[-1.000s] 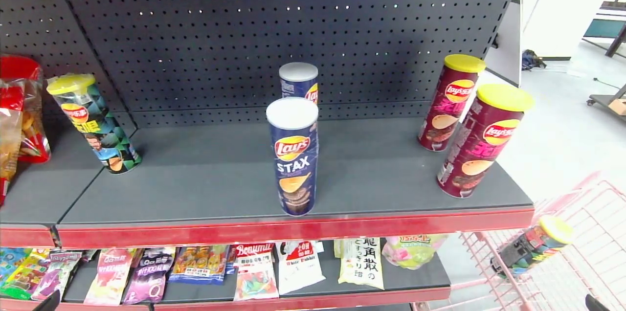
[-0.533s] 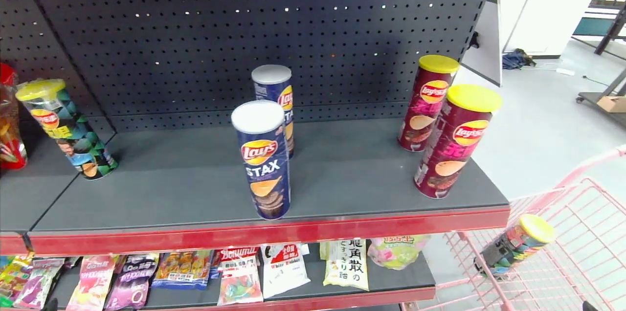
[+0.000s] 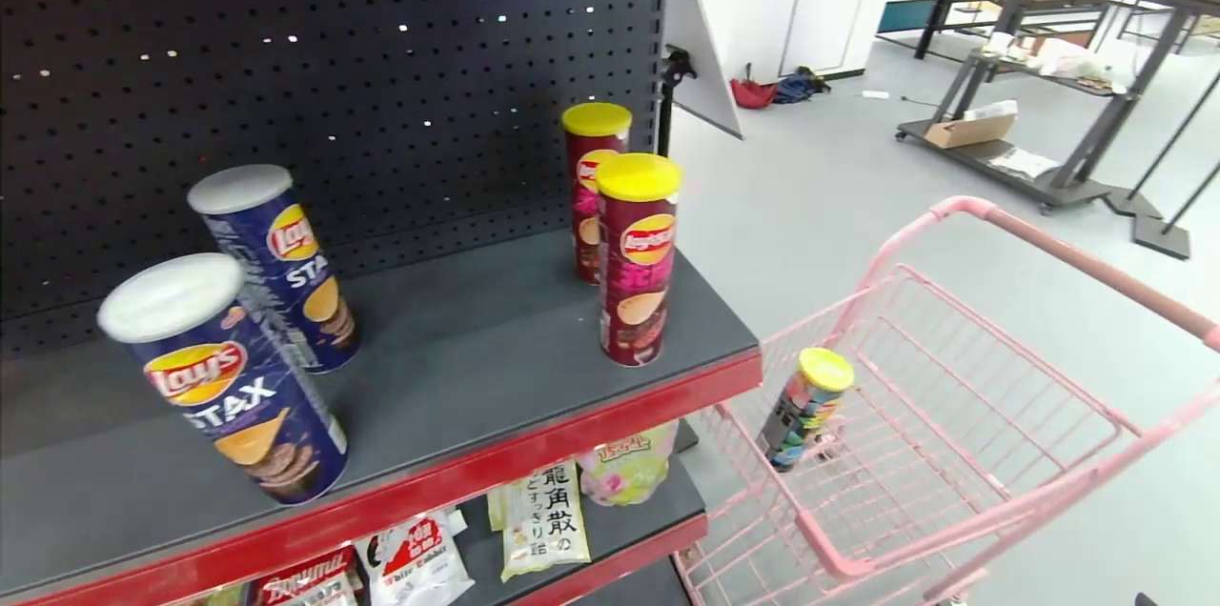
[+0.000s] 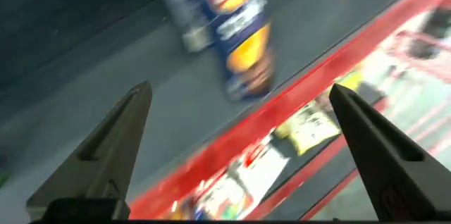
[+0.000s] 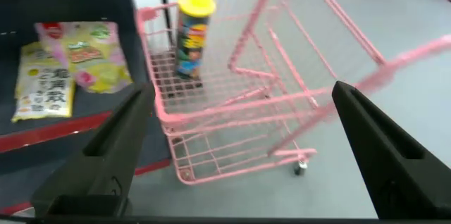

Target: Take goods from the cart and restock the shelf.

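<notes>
A multicoloured chip can (image 3: 805, 408) with a yellow lid is standing in the pink cart (image 3: 1048, 249), at the corner nearest the shelf (image 3: 496, 349). Two maroon chip cans (image 3: 637, 263) are standing by the shelf's right edge, and two blue chip cans (image 3: 238, 377) farther left. The left gripper (image 4: 239, 89) and right gripper (image 5: 243, 89) are holding their jaws spread.

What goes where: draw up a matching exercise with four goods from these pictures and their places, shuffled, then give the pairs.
Things:
1. front blue can
2. front maroon can
3. multicoloured can
4. pale green bag

Places:
A. in the pink cart
B. on the lower shelf
C. on the upper shelf, at its right end
D. on the upper shelf, to the left, near its front

Pairs: 1-D, 2-C, 3-A, 4-B
</notes>
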You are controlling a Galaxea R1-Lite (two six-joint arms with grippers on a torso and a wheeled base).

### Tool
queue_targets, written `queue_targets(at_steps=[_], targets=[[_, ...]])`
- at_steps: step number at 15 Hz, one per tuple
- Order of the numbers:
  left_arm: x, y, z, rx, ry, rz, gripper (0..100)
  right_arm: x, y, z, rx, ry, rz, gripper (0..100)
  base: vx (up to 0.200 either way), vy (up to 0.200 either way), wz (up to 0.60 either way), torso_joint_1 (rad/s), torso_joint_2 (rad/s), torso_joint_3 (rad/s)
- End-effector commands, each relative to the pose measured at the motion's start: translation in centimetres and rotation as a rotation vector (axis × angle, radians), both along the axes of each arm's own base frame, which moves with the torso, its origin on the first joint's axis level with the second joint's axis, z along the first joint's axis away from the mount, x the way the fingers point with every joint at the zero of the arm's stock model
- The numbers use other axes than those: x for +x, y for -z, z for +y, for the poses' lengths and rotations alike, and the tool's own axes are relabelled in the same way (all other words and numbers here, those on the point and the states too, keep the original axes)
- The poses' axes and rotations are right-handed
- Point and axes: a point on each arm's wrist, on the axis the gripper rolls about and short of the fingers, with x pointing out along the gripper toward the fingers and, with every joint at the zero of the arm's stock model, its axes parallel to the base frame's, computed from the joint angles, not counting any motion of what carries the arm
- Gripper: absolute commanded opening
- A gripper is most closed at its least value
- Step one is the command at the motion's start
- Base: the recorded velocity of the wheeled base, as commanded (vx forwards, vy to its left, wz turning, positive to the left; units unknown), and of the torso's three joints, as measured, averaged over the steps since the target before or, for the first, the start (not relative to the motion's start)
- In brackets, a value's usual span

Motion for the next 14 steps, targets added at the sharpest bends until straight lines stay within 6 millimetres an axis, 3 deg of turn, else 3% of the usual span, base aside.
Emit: queue_targets(at_steps=[1, 5, 14], targets=[[-0.2, 0.0, 0.0, -0.001, -0.001, -0.011, 100, 0.0, 0.0, 0.0, 0.0, 0.004, 0.002, 100, 0.0, 0.0, 0.0, 0.0, 0.0, 0.0], [-1.0, 0.5, 0.1, -0.009, 0.016, -0.047, 100, -0.2, 0.2, 0.0, -0.001, 0.012, -0.001, 100, 0.0, 0.0, 0.0, -0.027, 0.06, 0.037], [-2.3, 1.7, 0.3, -0.004, 0.049, -0.037, 100, -1.3, 0.9, 0.1, 0.002, 0.006, 0.013, 100, 0.0, 0.0, 0.0, -0.144, 0.35, 0.204]])
